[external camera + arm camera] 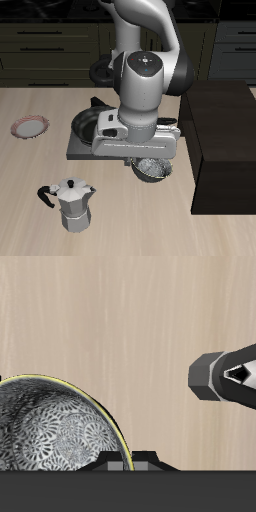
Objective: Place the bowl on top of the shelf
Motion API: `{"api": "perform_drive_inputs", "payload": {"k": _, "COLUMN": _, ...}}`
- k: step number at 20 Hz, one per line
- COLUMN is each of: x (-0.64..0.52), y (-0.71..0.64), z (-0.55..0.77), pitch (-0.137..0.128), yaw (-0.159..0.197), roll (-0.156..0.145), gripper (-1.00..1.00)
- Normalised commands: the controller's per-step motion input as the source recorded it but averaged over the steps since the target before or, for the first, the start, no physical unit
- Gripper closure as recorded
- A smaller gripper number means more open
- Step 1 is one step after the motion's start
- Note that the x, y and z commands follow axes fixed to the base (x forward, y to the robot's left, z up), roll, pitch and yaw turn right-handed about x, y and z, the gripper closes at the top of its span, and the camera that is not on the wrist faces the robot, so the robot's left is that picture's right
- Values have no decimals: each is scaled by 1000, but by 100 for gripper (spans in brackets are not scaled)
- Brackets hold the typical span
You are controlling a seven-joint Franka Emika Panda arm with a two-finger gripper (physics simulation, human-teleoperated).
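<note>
Robot arm seen from front and above, w/ its gripper [150,160] low over the bowl [152,169], a small silvery bowl sitting or just lifted near the table's [30,205] middle, close beside the shelf [225,150], a big dark cabinet w/ flat top. Wrist view shows the bowl's [55,431] mottled white inside and thin rim right at the fingers; can't tell if the pincer is closed on it. Bowl prob. light, stiff, smooth; the rim is best hold. Nearby: moka pot [72,204] toward front edge, black pan [88,123] on dark board [80,150], plate [29,127] well apart. Shelf's tall side wall blocks a straight slide.
</note>
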Motion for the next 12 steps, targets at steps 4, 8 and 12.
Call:
{"api": "perform_drive_inputs", "payload": {"k": 4, "x": -219, "y": -31, "z": 448, "pitch": -54, "yaw": 3, "roll": 6, "gripper": 100}}
{"api": "perform_drive_inputs", "payload": {"k": 8, "x": -206, "y": -35, "z": 313, "pitch": -43, "yaw": 24, "roll": -14, "gripper": 100}}
{"api": "perform_drive_inputs", "payload": {"k": 12, "x": -322, "y": -100, "z": 480, "pitch": -62, "yaw": 27, "roll": -28, "gripper": 100}}
